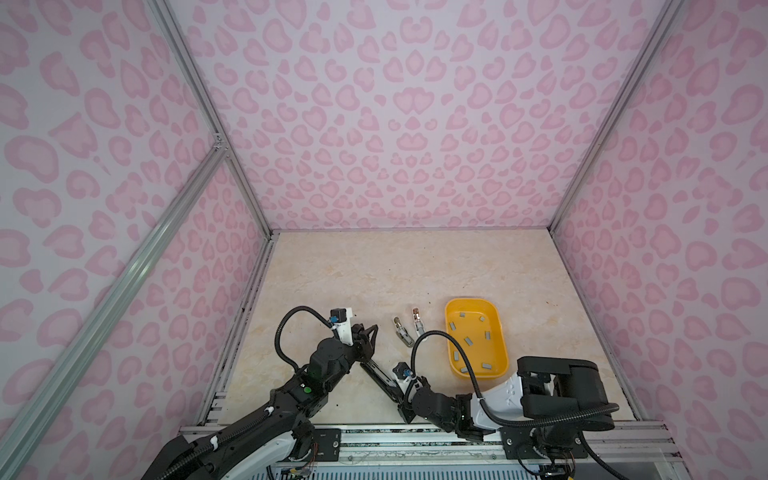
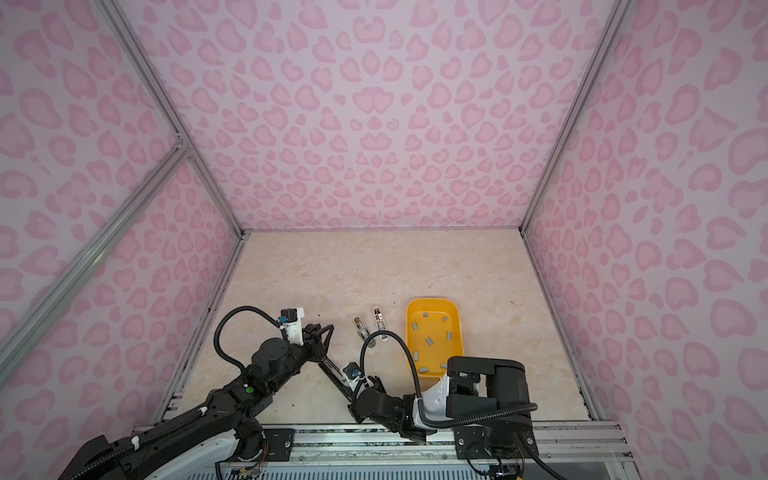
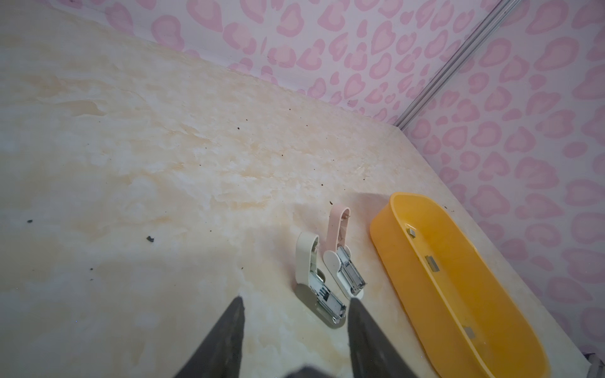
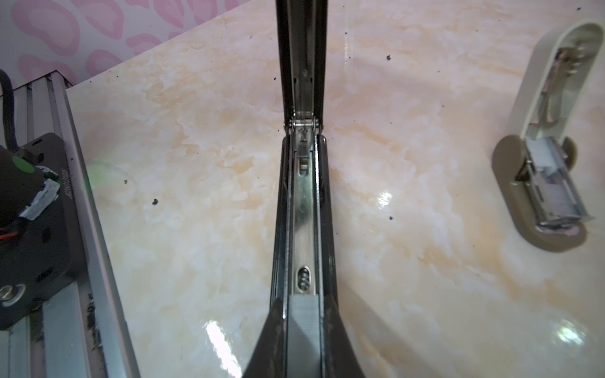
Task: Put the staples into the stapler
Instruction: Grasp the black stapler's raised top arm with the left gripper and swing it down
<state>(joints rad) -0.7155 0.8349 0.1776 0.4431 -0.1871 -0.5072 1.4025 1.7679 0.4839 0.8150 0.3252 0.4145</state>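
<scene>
Right claw [image 4: 304, 302] grips black stapler [image 4: 303, 203], hinged open.

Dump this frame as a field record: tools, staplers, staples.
left tool: open, empty, over marble-pattern table
right tool: shut on long black metal stapler, which is hinged open
small staplers: beige plastic stapler and pink plastic stapler, both hinged open, side by side on the table
staples: grey metal staple strips loose in yellow plastic tub
</scene>
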